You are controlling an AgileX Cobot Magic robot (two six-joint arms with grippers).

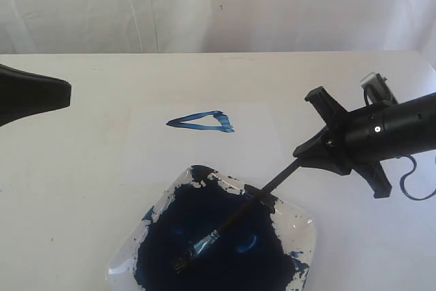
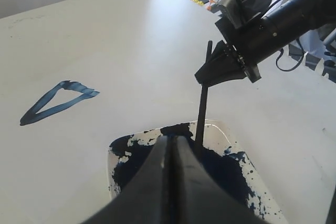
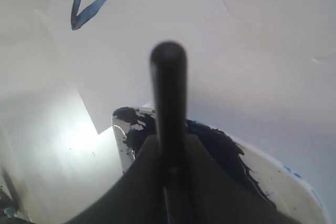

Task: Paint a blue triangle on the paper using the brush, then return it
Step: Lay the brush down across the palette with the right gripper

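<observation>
1. Surface (image 1: 68, 189): cream, lies under both pincers.
2. Paper (image 1: 157, 148): pale sheet, flat, between the left pincer (image 1: 65, 93) and the right pincer (image 1: 303, 155).
3. Tray (image 1: 300, 226): white and square, holds dark blue paint (image 1: 211, 230); it sits ahead of and below the right pincer.
4. Right pincer: narrow, clamped on the brush handle and raised above the surface.
5. Left pincer: jaws together, nothing held, well apart from the tray.
6. Brush (image 1: 272, 185): black handle slanting down from the right pincer, silver ferrule, bristles in the paint.
7. Triangle (image 1: 225, 124): thin blue outline on the paper, between the pincers and touching neither.
</observation>
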